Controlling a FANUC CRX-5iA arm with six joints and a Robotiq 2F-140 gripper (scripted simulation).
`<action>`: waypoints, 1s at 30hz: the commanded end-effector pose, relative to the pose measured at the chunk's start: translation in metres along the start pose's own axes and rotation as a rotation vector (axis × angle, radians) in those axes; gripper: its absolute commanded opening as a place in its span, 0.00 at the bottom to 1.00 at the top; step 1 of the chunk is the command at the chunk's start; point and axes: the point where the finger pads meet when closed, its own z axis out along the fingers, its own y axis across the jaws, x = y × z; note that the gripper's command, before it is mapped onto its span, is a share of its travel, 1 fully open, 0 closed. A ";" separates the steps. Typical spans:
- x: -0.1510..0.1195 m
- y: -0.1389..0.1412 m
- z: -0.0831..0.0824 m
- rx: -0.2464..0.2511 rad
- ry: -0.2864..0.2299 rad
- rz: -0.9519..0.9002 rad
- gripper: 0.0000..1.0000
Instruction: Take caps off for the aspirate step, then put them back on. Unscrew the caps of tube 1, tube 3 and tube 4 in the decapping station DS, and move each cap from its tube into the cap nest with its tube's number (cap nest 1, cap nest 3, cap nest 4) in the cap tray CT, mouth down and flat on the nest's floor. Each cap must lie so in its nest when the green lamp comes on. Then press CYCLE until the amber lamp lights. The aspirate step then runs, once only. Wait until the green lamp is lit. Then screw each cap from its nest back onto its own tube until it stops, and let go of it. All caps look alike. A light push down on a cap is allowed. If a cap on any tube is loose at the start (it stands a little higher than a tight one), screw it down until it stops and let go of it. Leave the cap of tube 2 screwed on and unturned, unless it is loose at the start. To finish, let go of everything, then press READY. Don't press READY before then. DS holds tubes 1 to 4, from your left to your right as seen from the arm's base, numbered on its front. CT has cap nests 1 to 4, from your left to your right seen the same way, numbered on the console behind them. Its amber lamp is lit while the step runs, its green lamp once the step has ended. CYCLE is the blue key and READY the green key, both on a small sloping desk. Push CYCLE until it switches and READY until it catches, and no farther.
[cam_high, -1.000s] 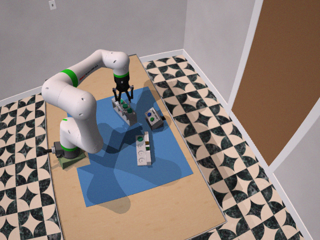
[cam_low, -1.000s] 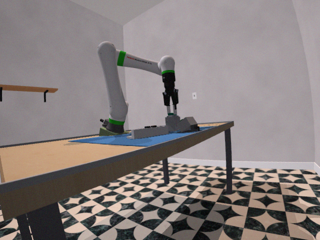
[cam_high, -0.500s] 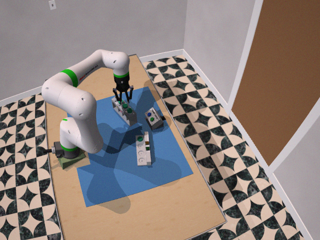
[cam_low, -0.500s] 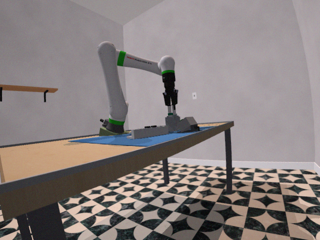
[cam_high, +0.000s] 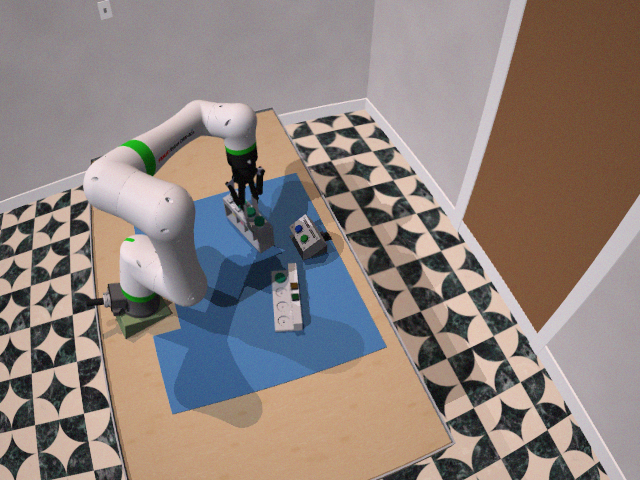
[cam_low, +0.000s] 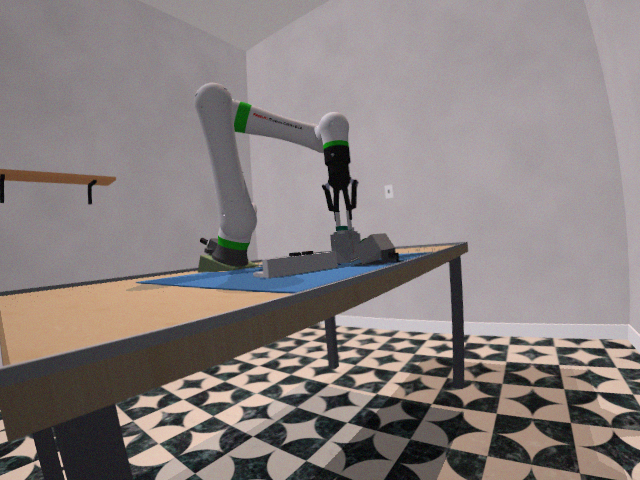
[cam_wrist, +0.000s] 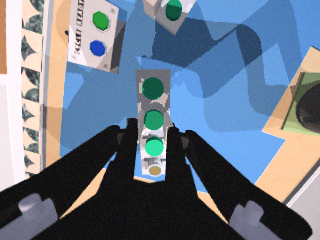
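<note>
The grey decapping station stands on the blue mat. In the wrist view it holds an open tube at the near end, which is tube 1, then three green caps in a row. My gripper points straight down and is open around the cap next to the open tube, tube 2's cap, which still sits on its tube. The caps of tube 3 and tube 4 are apart from my fingers. From the side, my open gripper stands around the cap atop the station. One green cap lies in cap nest 1 of the cap tray.
The sloping key desk stands right of the station, with the blue CYCLE key and the green READY key. The tray's other three nests are empty. The arm's base stands at the mat's left edge.
</note>
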 end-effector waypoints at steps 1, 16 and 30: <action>0.000 0.000 0.000 -0.009 -0.019 -0.270 0.00; 0.000 0.000 -0.001 -0.006 -0.020 -0.617 0.00; 0.000 0.000 -0.001 -0.006 -0.020 -0.617 0.35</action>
